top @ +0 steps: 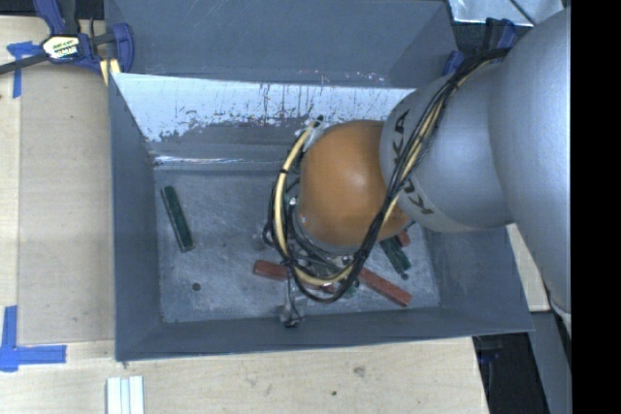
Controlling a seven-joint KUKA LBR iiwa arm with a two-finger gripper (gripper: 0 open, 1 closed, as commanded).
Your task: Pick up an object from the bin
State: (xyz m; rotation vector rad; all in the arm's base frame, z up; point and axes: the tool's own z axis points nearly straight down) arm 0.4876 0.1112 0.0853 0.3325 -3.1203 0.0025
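Red stick [270, 270] flat on the floor of the bin [136, 238], near the front wall and just beside the end effector [290, 311]. End effector low down, tip right by the front wall, a little nearer to the wall than the stick. Cannot tell how far open, or whether anything is in its grip: too dark and tangled at the tip.

Probably light and stiff, this stick, like a thin strip of wood or plastic. Flat and smooth, so likely hard to get under, and likely to slide on the metal floor. Best taken by its two long edges, near the middle, so as not to tip.

Further right, past the cables [283, 199], another red piece [388, 289], lying slanted. Maybe the same stick going on under the cables, maybe a second one; cannot tell. Just behind that, a short dark green bit [396, 257], partly under the arm [485, 150].

Far to the left, well apart, a long dark green stick [177, 218], thin and straight, all alone.

Above the end effector, an orange cover [340, 179], round and smooth like a ball, with yellow and black cables looped round it. Big grey arm from the right, smooth and shiny. Bin grey metal, with sloped walls, a dull scratched floor and dark streaks on the back wall.
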